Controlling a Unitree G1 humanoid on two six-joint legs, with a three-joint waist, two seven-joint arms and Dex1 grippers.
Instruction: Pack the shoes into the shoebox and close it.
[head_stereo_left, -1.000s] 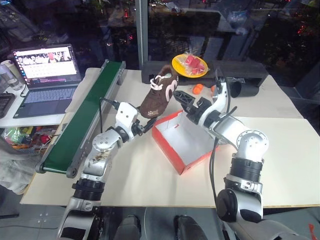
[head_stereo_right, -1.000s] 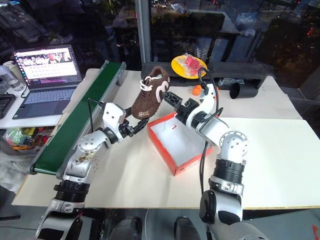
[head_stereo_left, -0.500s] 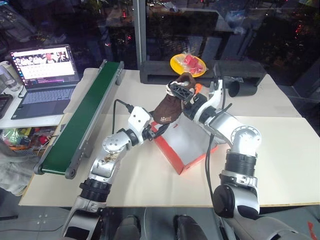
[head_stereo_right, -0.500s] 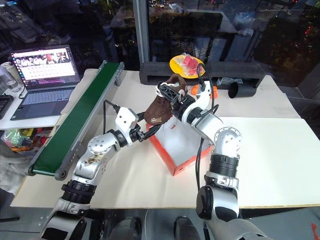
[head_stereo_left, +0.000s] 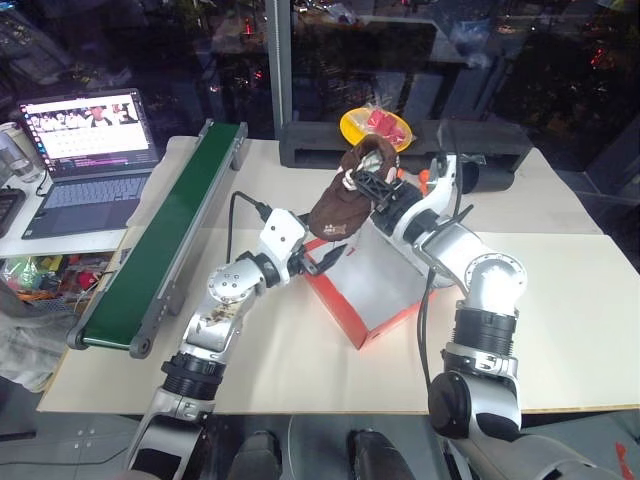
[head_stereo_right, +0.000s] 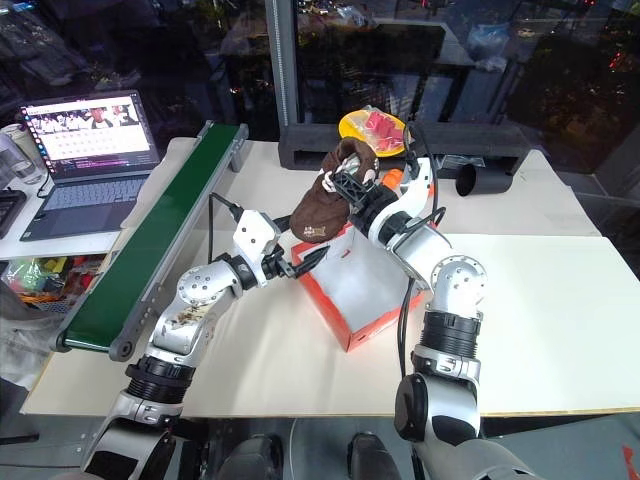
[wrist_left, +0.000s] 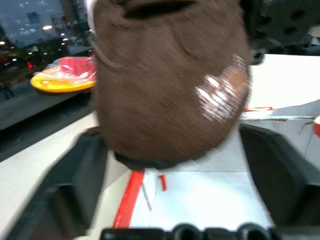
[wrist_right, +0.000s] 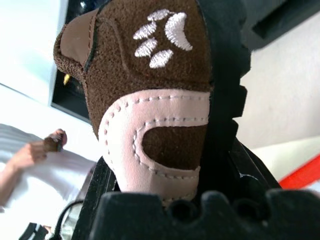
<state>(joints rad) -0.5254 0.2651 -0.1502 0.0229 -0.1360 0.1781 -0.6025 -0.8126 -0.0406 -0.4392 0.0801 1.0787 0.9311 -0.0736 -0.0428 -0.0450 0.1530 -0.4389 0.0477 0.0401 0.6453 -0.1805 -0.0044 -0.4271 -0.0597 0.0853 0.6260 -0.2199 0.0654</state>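
Observation:
One brown fuzzy shoe (head_stereo_left: 345, 200) with white marks hangs in the air over the far left corner of the open red-orange shoebox (head_stereo_left: 336, 311). My right gripper (head_stereo_left: 372, 183) is shut on the shoe's heel end, and the right wrist view shows the pale-trimmed heel (wrist_right: 150, 125) clamped between the black fingers (wrist_right: 225, 70). My left gripper (head_stereo_left: 322, 258) stands open just under the shoe's toe. In the left wrist view the toe (wrist_left: 165, 80) hangs between its wide-spread fingers (wrist_left: 280, 175), above the box's white inside (wrist_left: 200, 195).
A green conveyor belt (head_stereo_left: 170, 225) runs along the table's left side, with a laptop (head_stereo_left: 90, 150) beyond it. At the back are a long black tray (head_stereo_left: 320, 148), a yellow plate (head_stereo_left: 378, 128) and a black cup (head_stereo_left: 482, 178) on its side. A person's hand (wrist_right: 30, 152) appears in the right wrist view.
The shoe has passed from my left gripper to my right. The right gripper closed on its heel end and the left gripper then opened and let go beneath the toe.

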